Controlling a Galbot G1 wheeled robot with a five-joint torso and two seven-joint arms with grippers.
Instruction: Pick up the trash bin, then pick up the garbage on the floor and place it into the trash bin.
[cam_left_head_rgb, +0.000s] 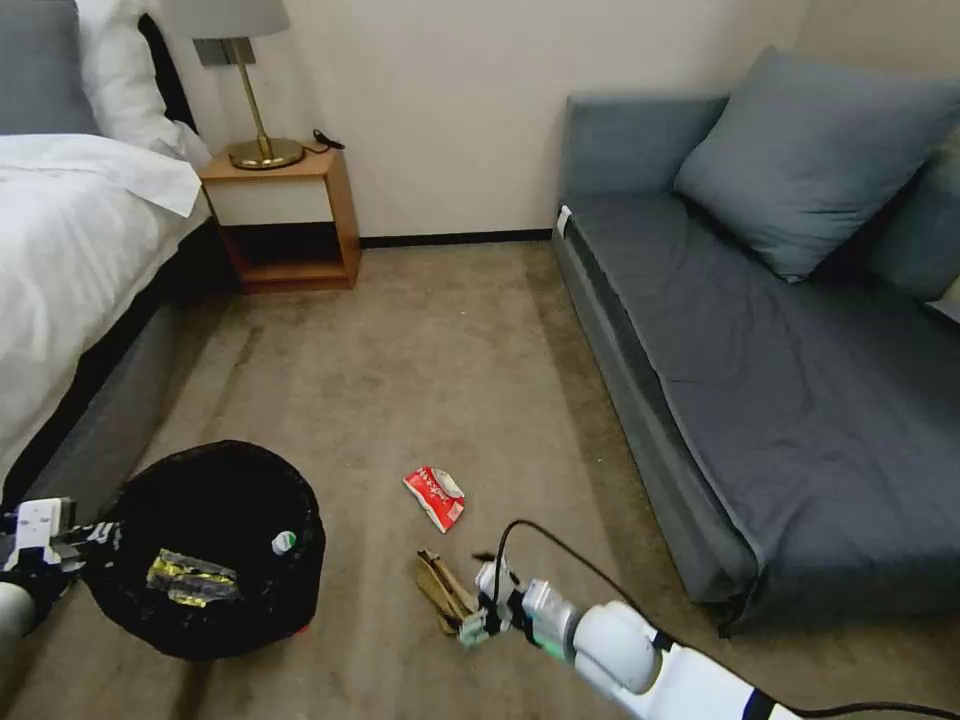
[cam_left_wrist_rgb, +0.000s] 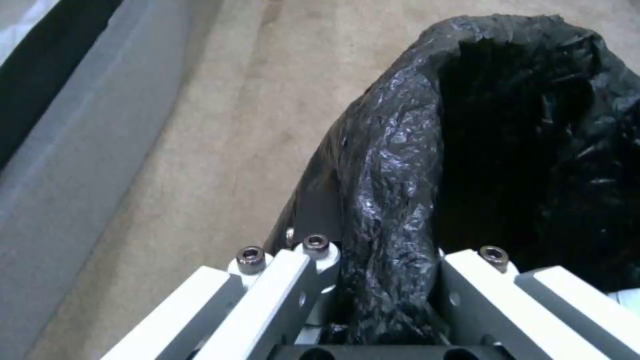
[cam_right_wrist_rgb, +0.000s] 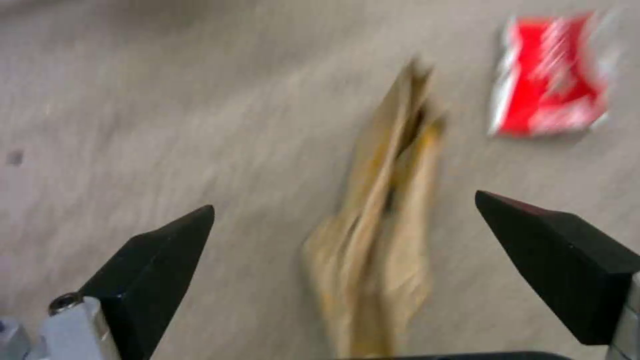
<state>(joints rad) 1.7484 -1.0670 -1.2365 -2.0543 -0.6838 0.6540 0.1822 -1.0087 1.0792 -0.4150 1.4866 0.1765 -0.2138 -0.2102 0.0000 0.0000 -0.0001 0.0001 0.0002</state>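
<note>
The trash bin (cam_left_head_rgb: 215, 550), lined with a wrinkly black bag, hangs low at the left, and my left gripper (cam_left_head_rgb: 75, 540) is shut on its rim (cam_left_wrist_rgb: 393, 225). Inside it lie a gold wrapper (cam_left_head_rgb: 190, 578) and a small white-and-green piece of trash. On the carpet lie a red-and-white packet (cam_left_head_rgb: 436, 497) (cam_right_wrist_rgb: 548, 75) and a tan rag (cam_left_head_rgb: 443, 590) (cam_right_wrist_rgb: 380, 220). My right gripper (cam_left_head_rgb: 478, 605) (cam_right_wrist_rgb: 343, 220) hovers open just over the rag, its black fingertips (cam_right_wrist_rgb: 167, 255) either side of the near end.
A grey sofa (cam_left_head_rgb: 760, 370) runs along the right, its front edge close to my right arm. The bed (cam_left_head_rgb: 70, 270) borders the left, with a wooden nightstand (cam_left_head_rgb: 285, 215) and lamp at the back wall. Open carpet lies between them.
</note>
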